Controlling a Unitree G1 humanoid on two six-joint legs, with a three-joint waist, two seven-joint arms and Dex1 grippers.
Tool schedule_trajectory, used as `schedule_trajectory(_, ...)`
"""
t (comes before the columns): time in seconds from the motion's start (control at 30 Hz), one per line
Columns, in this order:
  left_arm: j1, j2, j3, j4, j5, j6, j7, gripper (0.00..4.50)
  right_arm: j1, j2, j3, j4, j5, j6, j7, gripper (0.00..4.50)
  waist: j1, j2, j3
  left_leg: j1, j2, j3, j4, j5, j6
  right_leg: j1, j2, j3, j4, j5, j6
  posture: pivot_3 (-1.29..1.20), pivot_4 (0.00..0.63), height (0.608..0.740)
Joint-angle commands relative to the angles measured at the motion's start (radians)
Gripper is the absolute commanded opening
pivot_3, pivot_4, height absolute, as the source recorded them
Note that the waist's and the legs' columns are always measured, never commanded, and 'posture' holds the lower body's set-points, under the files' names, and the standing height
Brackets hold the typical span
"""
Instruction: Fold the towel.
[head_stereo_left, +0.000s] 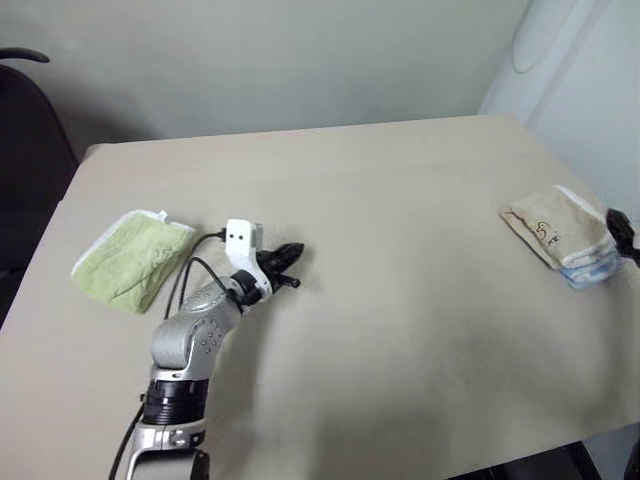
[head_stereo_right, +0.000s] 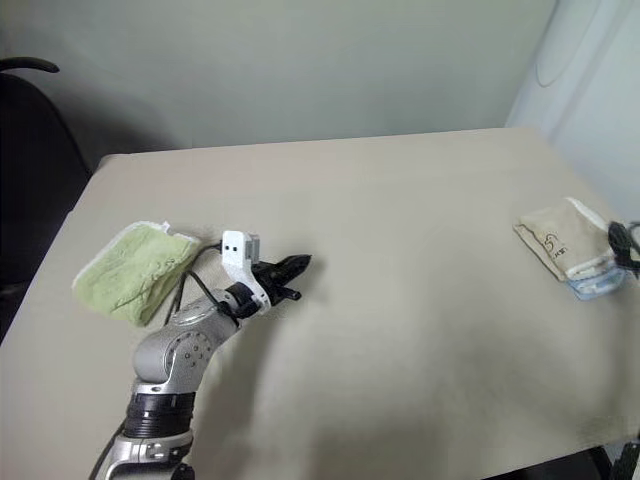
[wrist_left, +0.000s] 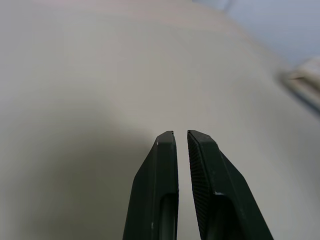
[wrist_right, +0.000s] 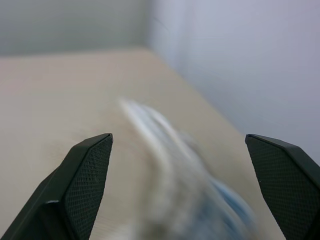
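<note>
The towel (head_stereo_left: 555, 228), beige with white edging and a small dark mark, lies folded near the table's right edge on top of a light blue folded cloth (head_stereo_left: 592, 272). In the right wrist view my right gripper (wrist_right: 178, 136) is open wide, well above the table. The towel (wrist_right: 165, 165) shows blurred right in front of it, between the lines of its fingers. My left gripper (head_stereo_left: 292, 265) hovers over the left middle of the table, far from the towel. It is shut with nothing in it, its fingers (wrist_left: 167, 150) nearly touching.
A lime-green folded cloth (head_stereo_left: 132, 258) lies at the table's left, just beside my left arm. The beige table (head_stereo_left: 400, 200) stretches bare between the two grippers. A dark chair (head_stereo_left: 25, 150) stands off the left side, and a white surface (head_stereo_left: 580, 60) rises at the back right.
</note>
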Motion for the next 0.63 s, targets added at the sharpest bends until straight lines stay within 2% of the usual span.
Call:
schedule_trajectory(0.03,0.005,0.073,0.008,0.010,0.085,-0.123,-0.053,0.48,0.028,0.029,0.155,-0.215,0.025,0.016,0.126,4.48,-0.003,-0.001,0.000,0.000,0.000,0.000,0.000,0.000,0.000,0.000,0.000,0.000,0.000,0.000,0.000,0.00,0.150,0.740)
schedule_trajectory(0.13,0.057,0.120,0.023,-0.007,0.104,-0.172,-0.099,0.48,0.019,0.107,0.307,-0.324,0.039,0.067,0.171,4.48,-0.002,-0.001,0.000,-0.001,-0.001,-0.001,0.000,0.000,0.000,0.000,0.000,0.002,-0.001,-0.001,0.002,0.00,0.150,0.740)
schedule_trajectory(0.27,0.143,0.172,0.038,-0.060,0.103,-0.205,-0.163,0.48,-0.030,0.211,0.448,-0.304,-0.025,0.051,0.178,4.48,0.001,-0.001,0.000,-0.002,-0.002,-0.001,0.000,0.001,-0.002,-0.003,0.000,0.008,-0.001,-0.002,0.004,0.00,0.150,0.740)
schedule_trajectory(0.4,0.222,0.153,0.074,-0.145,0.081,-0.176,-0.126,0.48,-0.070,0.279,0.497,-0.223,-0.032,0.041,0.204,4.48,0.010,-0.002,0.000,-0.004,-0.005,-0.001,0.001,0.001,-0.002,-0.005,-0.001,0.012,-0.001,-0.001,0.007,0.00,0.150,0.740)
schedule_trajectory(0.63,0.323,0.115,0.099,-0.266,0.060,-0.127,-0.070,0.48,-0.058,0.300,0.511,-0.209,-0.051,0.039,0.233,4.48,0.009,-0.003,-0.001,-0.003,-0.005,-0.001,0.001,0.001,-0.001,-0.005,-0.001,0.012,-0.001,-0.001,0.006,0.00,0.150,0.740)
